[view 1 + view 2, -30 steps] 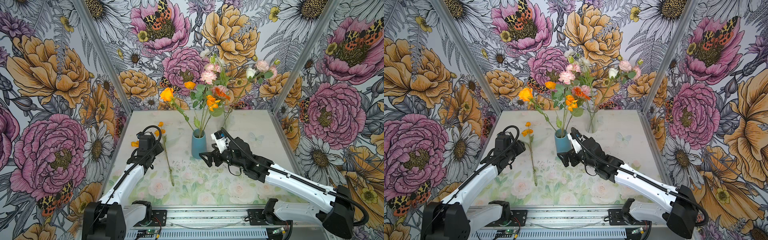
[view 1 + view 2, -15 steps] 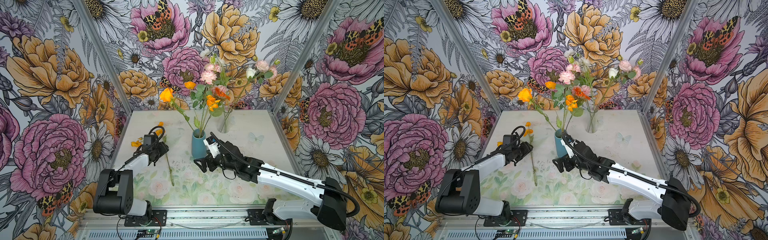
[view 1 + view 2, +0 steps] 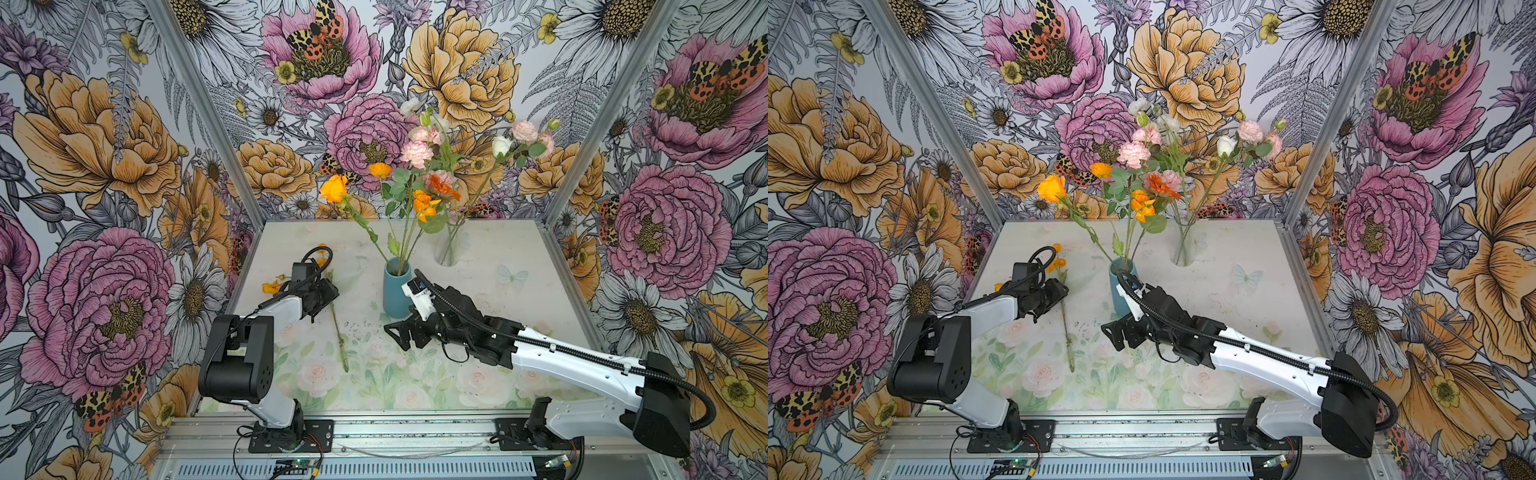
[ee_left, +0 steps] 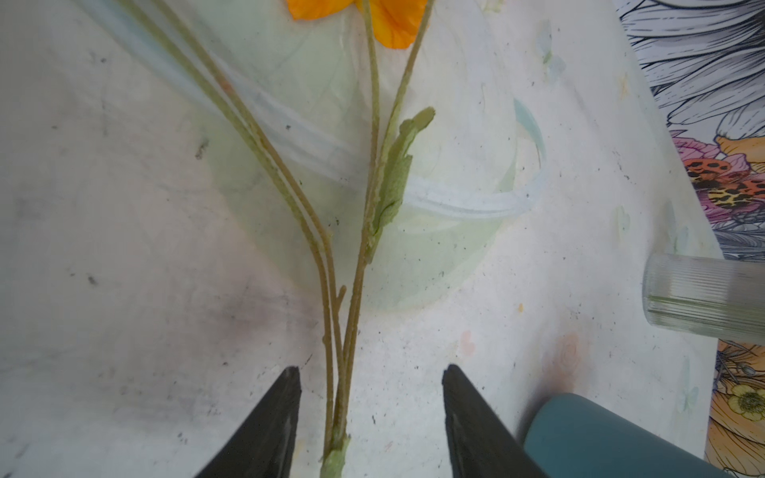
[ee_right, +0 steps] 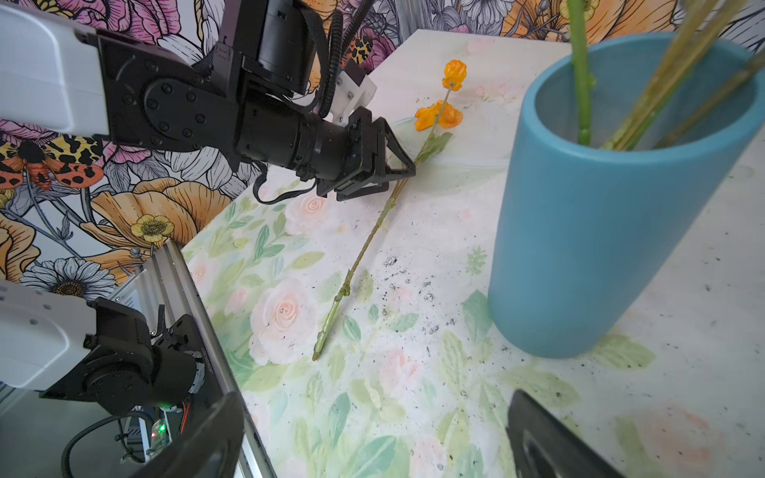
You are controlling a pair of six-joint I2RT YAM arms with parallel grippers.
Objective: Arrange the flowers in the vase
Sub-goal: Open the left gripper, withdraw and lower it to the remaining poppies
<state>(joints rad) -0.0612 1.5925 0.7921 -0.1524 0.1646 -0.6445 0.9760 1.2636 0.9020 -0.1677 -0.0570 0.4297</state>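
The table point(image 3: 519, 299) bears a vase point(image 3: 397, 293) of flowers point(image 3: 419, 199) just beside the right gripper point(image 3: 397, 337), whose fingers gape wide, empty. The left gripper point(image 4: 370, 368) stands partly open, a loose flower point(image 4: 347, 372) lying between its fingers, ungripped.

Loose flower point(image 4: 334, 455), orange blooms, green stem: lying flat btw L gripper point(image 4: 370, 368) jaws, gap each side. Vase point(image 3: 397, 291), blue, upright, holds other flowers point(image 3: 419, 199); just beyond R gripper point(image 3: 399, 336) jaws.
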